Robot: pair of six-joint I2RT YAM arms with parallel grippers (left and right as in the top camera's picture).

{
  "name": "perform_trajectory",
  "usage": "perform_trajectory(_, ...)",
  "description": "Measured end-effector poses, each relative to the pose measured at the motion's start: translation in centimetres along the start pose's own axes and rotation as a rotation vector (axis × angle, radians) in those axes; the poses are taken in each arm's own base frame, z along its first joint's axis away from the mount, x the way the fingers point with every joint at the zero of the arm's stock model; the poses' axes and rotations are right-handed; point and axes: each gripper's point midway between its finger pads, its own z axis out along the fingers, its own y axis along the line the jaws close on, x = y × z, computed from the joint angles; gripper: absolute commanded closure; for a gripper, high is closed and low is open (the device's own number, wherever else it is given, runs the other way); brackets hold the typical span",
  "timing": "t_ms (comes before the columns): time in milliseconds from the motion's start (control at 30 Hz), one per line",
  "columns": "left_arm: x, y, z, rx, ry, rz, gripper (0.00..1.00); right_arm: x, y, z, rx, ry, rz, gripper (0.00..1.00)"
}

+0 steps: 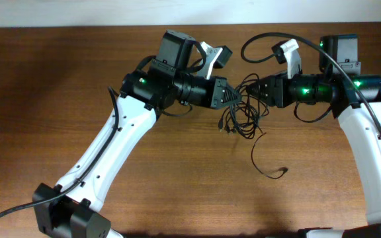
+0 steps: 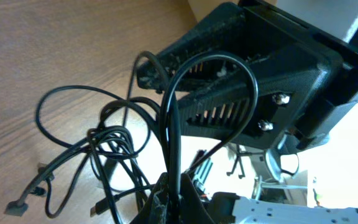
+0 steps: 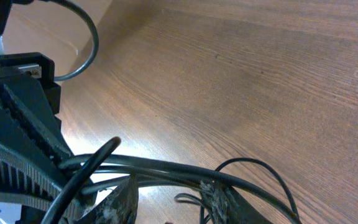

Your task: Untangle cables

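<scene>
While both arms met near the middle of the far edge of the bench [image 1: 58, 79], the cables [image 1: 245, 116] lay as a small knot right between the two hands. Its loops sagged toward the near edge, and one loose cord [image 1: 264, 165] trailed further that way. The left hand [image 1: 235, 98] faced the knot from the left side, and its wrist view showed it pinched close on a strand arching up out of it. The right hand [image 1: 256, 92] faced it from the right, almost touching. Its fingers [image 3: 124, 198] stood apart with strands crossing above them, and we could not tell whether it gripped any. We judged both hands equally near and the strands between them running left to right, so drawing apart along that line looked the likely move.
</scene>
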Motion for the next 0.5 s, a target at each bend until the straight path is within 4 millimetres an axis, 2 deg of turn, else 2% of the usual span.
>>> perform_trajectory(367, 0.29, -0.65, -0.05, 0.039, 0.018, -0.097, 1.0, 0.05, 0.46, 0.55, 0.002, 0.009, -0.02, 0.62)
perform_trajectory(500, 0.42, -1.02, -0.12, 0.062, 0.029, -0.134, 1.0, 0.09, 0.52, 0.85, 0.014, 0.015, -0.031, 0.66)
